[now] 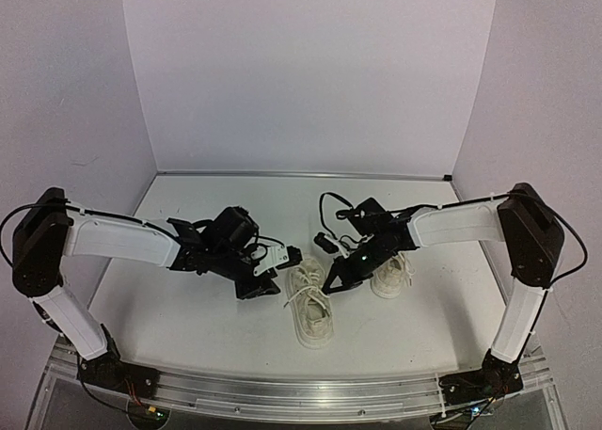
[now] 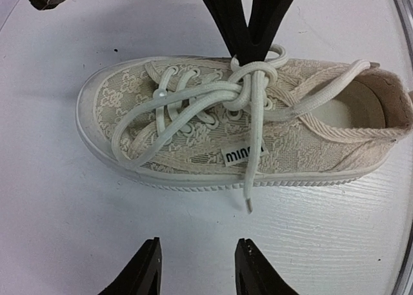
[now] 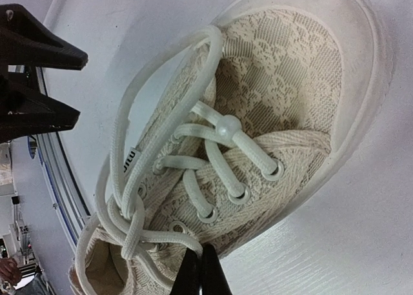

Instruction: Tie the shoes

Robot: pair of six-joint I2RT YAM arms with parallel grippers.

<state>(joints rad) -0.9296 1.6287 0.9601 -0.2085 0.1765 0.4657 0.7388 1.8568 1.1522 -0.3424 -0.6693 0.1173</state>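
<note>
Starting at the left gripper (image 2: pixel 197 272): hanging with fingers (image 2: pixel 145 272) parted and holding nothing, poised over the bare white table (image 2: pixel 58 230) just beside the sole of the first shoe (image 2: pixel 193 140). Facing the right gripper (image 2: pixel 248 50) across that shoe, fingertips (image 3: pixel 200 275) pressed together right at the knot (image 2: pixel 251 82) above the top eyelets. Pinching a strand there or merely touching it: not telling apart from either wrist view. Moving outward along the lace (image 2: pixel 193 95): wrapping loosely around itself at the knot, throwing a small loop toward the right gripper, drooping in one long loop (image 2: pixel 122 146) over the side near the toe, and trailing a free end (image 2: pixel 248 201) down past the side label onto the table. Standing on its sole between the two grippers, this shoe; resting beyond the right gripper, near but apart, the second shoe (image 1: pixel 390 275), with lacing too small to read from above. Judging the step in hand: forming and cinching the bow on the first shoe, with the knot gathered but looking slack. Calling next, probably, for closing the left gripper on the long loop or the free end, then pulling away from the right gripper, gently enough to avoid dragging the light shoe across the table or undoing the wrap.
</note>
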